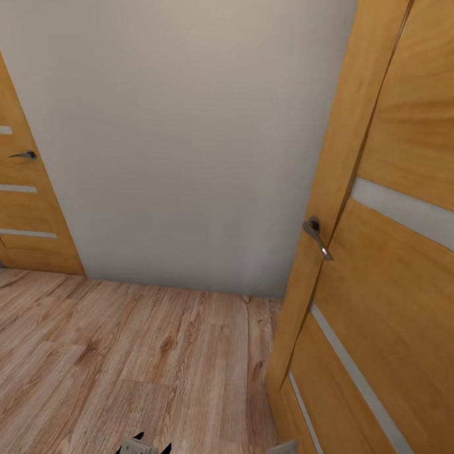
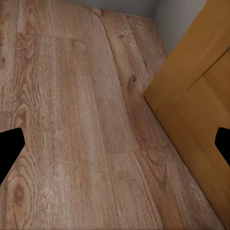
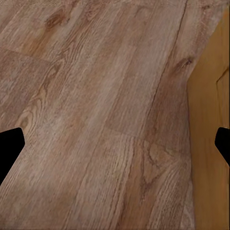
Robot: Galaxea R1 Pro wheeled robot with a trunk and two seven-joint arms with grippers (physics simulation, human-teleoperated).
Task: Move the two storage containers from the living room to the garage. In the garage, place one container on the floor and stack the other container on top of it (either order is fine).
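Storage containers: neither orange-red bin is visible to you, so their direction from the grippers and which arm is nearer cannot be judged. You face a plain grey-white wall (image 1: pixel 191 133) across a light wood plank floor (image 1: pixel 116 354). An open honey-wood door with pale stripes (image 1: pixel 397 261) and a metal lever handle (image 1: pixel 316 236) stands close on your right; a second matching door (image 1: pixel 23 205) sits at the far left. Left gripper (image 2: pixel 115 146) and right gripper (image 3: pixel 115 148) both hang spread and empty over planks. The right one is nearer the door edge.
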